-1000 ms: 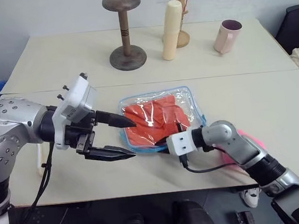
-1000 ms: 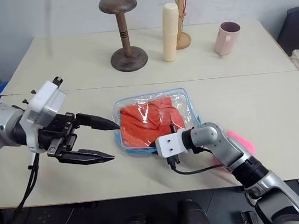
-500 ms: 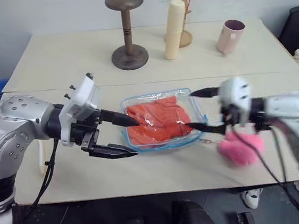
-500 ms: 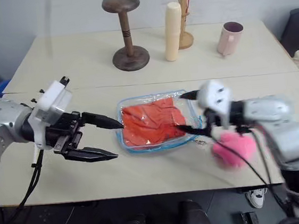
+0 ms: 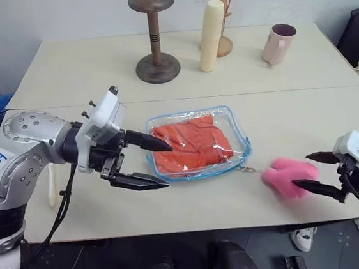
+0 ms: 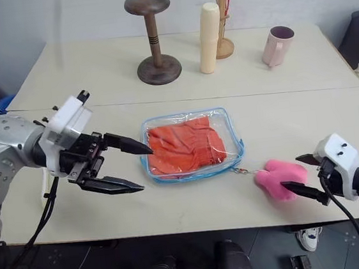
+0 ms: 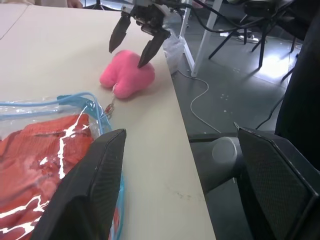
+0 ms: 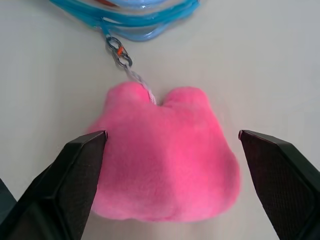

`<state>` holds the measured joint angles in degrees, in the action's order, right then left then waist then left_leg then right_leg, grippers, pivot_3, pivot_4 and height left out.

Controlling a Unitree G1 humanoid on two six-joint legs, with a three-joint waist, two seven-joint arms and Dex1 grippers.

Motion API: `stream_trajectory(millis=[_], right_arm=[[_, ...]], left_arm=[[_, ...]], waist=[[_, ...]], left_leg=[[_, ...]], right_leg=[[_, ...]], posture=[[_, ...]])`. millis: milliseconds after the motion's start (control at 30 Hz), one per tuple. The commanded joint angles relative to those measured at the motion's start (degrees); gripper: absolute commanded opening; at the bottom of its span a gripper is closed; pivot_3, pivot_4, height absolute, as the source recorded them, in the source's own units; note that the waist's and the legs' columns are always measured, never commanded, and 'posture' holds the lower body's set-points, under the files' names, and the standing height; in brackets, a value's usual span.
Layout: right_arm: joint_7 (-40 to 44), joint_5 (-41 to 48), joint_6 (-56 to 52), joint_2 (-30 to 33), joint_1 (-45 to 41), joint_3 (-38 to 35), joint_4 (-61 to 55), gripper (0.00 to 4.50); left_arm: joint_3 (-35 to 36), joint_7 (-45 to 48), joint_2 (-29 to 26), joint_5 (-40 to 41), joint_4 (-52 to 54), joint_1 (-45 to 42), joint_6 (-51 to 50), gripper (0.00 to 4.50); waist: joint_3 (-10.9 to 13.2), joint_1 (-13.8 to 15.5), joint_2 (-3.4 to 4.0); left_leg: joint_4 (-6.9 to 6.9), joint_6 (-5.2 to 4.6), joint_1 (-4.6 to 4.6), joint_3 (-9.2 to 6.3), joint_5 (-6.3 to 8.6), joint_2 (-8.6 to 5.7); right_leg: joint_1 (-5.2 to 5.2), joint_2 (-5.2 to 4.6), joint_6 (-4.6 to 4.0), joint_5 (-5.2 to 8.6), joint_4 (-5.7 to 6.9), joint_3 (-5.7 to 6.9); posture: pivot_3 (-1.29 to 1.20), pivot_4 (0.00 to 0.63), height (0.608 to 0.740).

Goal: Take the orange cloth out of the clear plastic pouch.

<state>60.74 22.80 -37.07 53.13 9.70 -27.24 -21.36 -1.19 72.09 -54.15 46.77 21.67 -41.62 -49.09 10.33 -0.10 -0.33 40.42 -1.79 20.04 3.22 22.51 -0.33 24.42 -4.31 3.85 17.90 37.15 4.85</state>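
A clear plastic pouch with light blue zipper edging was seen lying flat on a pale table, and the orange cloth was folded entirely inside it. A pink plush heart was tethered by a short chain to the pouch's corner nearest the right arm. The left gripper was held at the pouch's opposite edge, its black fingers spread wide, one fingertip over the rim, nothing grasped. The right gripper was positioned just beyond the plush heart, jaws wide and empty, straddling it. The removal step was judged not yet begun: the pouch would first need to be steadied and opened. The next move would call for a grip on the heart or zipper.
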Motion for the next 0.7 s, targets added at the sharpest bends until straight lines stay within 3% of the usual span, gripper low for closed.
stream_trajectory(millis=[33,367,567,700], right_arm=[[0.2,1.9,1.0,-1.0,0.7,-0.3,0.9,3.23],[4.1,4.1,8.3,-0.7,3.3,-3.0,2.6,0.03],[5.3,8.9,9.9,2.4,-3.5,-2.6,-3.5,0.03],[6.8,6.8,10.7,5.2,-9.6,9.9,-9.2,0.03]], left_arm=[[0.4,0.3,-0.2,-0.4,0.2,-1.2,0.9,3.73],[0.9,0.4,-0.3,-0.8,-0.1,-1.2,1.6,3.73],[0.9,0.6,-0.3,-1.0,-0.6,-1.3,1.9,3.73],[-0.2,0.4,0.8,-1.6,-1.3,-2.1,2.2,3.73]], waist=[[0.0,0.2,0.0],[0.0,0.1,0.0],[0.0,-0.1,0.03],[0.0,0.0,0.02]], left_leg=[[0.0,0.0,0.02,-0.01,0.0,0.0],[0.01,0.0,0.04,-0.05,0.0,-0.01],[0.03,0.0,0.03,-0.04,0.0,-0.01],[0.08,0.0,0.04,-0.09,0.0,0.0]], right_leg=[[0.0,0.0,0.0,0.0,0.0,0.01],[-0.01,0.0,0.0,0.0,-0.03,0.06],[0.0,0.01,0.0,0.0,-0.01,0.05],[0.0,0.01,0.0,0.0,-0.02,0.07]], posture=[[0.0,0.15,0.74],[0.0,0.15,0.74],[0.0,0.15,0.74],[0.0,0.15,0.74]])
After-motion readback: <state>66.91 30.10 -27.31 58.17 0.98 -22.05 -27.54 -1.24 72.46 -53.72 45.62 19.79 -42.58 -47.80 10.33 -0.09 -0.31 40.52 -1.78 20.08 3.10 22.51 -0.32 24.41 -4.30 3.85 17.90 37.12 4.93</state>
